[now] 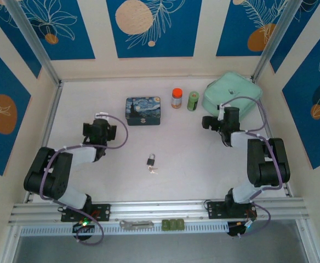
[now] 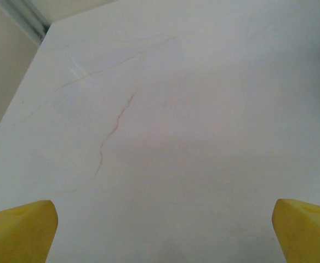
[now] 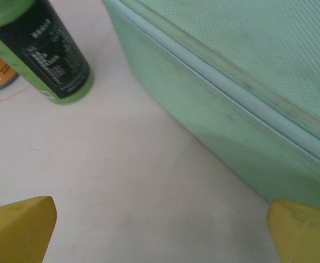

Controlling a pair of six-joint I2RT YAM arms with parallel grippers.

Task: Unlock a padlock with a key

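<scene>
The small dark padlock [image 1: 151, 160] with its silvery shackle lies on the white table near the middle. The tiny pale key [image 1: 153, 170] rests just in front of it. My left gripper [image 1: 100, 130] hovers to the left of them, well apart. In the left wrist view its yellow fingers [image 2: 23, 230] stand wide apart over bare table, so the left gripper [image 2: 164, 219] is open and empty. My right gripper [image 1: 219, 119] is at the back right, beside the mint-green case. In the right wrist view the right gripper [image 3: 163, 219] is also open, with nothing between its fingers [image 3: 20, 227].
A blue starry-painting box [image 1: 143, 110] stands at the back centre. An orange-capped jar [image 1: 176, 98] and a green bottle [image 1: 193, 101] [image 3: 50, 55] stand beside it. The mint-green case [image 1: 232, 94] [image 3: 242, 98] lies at the back right. On the front rail are a grey flat tool [image 1: 136, 223] and green pieces [image 1: 172, 224].
</scene>
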